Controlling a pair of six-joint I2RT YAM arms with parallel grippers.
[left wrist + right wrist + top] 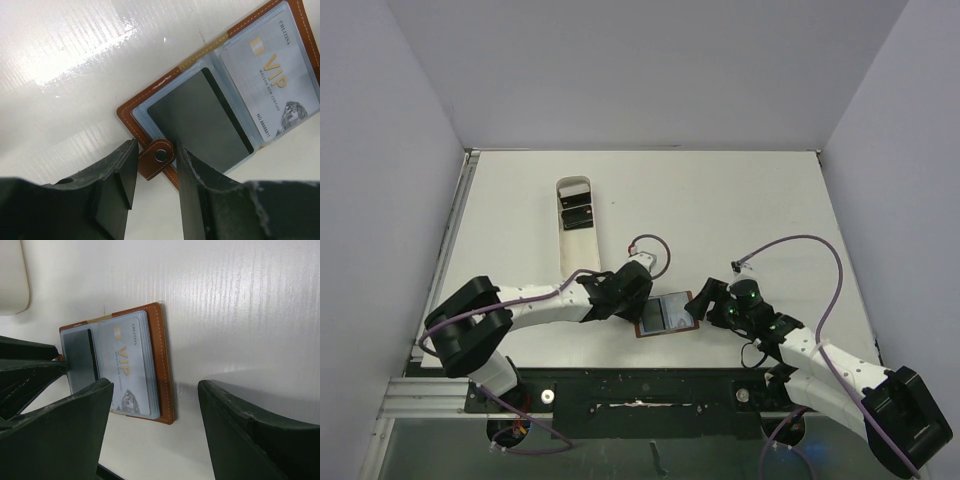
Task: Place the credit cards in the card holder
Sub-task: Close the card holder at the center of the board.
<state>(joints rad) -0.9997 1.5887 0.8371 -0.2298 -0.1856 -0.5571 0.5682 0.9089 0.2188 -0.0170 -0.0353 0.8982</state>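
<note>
The card holder [664, 314] is a brown leather wallet lying open at the near middle of the table. In the left wrist view a dark card [200, 117] lies on its left pocket, and I cannot tell whether it is inside the sleeve. A pale VIP card [270, 85] fills the right pocket. My left gripper [156, 150] is closing with its jaws either side of the closure tab [157, 159], at the wallet's left edge [632, 300]. My right gripper [155, 385] is open and empty over the wallet's right edge [700, 305]. More dark cards [577, 210] lie in the tray.
A long white oval tray [572, 250] stands behind and left of the wallet, and its corner shows in the right wrist view [12, 275]. Purple cables loop over the table behind both wrists. The table's near edge runs just in front of the wallet.
</note>
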